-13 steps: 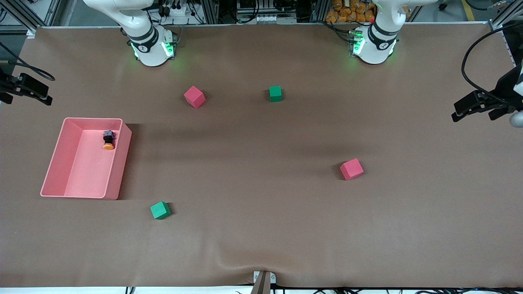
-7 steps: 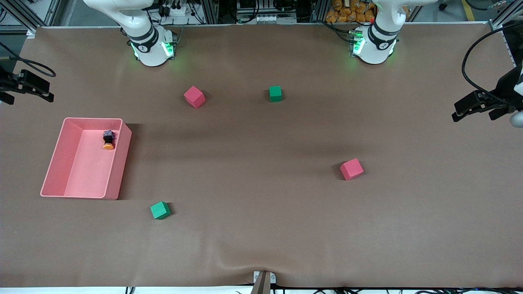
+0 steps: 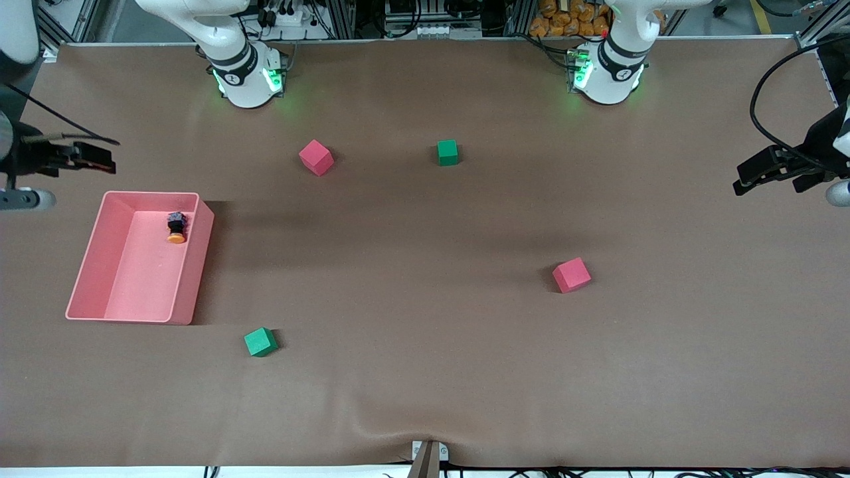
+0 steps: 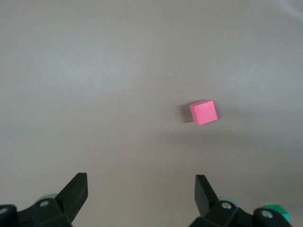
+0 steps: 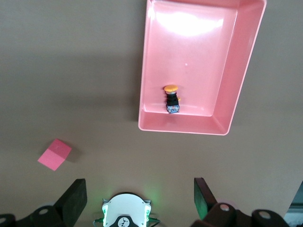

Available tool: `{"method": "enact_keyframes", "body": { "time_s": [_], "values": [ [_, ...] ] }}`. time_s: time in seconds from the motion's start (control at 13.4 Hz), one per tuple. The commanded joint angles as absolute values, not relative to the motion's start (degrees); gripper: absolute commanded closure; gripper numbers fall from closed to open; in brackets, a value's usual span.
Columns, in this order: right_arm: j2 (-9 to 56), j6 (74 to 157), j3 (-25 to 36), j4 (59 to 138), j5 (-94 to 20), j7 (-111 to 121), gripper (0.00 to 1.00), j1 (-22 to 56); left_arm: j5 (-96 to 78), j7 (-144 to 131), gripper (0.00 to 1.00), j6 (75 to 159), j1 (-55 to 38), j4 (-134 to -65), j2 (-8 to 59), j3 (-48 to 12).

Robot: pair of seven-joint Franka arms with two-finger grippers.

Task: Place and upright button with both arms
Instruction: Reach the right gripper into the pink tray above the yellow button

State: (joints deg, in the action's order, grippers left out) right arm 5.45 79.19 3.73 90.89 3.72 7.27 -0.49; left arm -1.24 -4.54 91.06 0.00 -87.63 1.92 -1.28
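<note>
Orange-capped button (image 3: 176, 229) lies sideways in pink tray (image 3: 89, 262); right gripper (image 5: 140, 195) and left gripper (image 4: 141, 194) both spread, empty

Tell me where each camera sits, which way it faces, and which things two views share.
Front view: high across the table, facing both arm bases; shows the pink tray, the button in it, the right end effector and the left end effector.
Left wrist view: on the left wrist, looking down at a pink cube; its open fingertips show.
Right wrist view: on the right wrist, looking down on the tray, the button and the right arm's base; its fingers are open.
Shared: front and right wrist views both show tray and button.
</note>
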Motion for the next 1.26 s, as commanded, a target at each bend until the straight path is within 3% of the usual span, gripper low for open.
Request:
{"method": "enact_keyframes", "body": {
  "time_s": [0.0,0.67,1.19],
  "values": [
    [4.4,82.1,3.1,96.6,4.8,7.2,0.00,-2.8,-1.7,-3.3,0.00,90.2,0.4,-87.1,1.8,-1.4],
    [4.7,106.6,3.1,113.5,6.2,10.4,0.00,-7.1,-1.7,-3.2,0.00,90.2,0.4,-87.1,2.0,-1.4],
    [10.5,123.8,3.1,121.5,6.2,22.1,0.00,-11.8,-1.7,-3.2,0.00,90.2,0.4,-87.1,2.0,-1.4]
  ]
}}
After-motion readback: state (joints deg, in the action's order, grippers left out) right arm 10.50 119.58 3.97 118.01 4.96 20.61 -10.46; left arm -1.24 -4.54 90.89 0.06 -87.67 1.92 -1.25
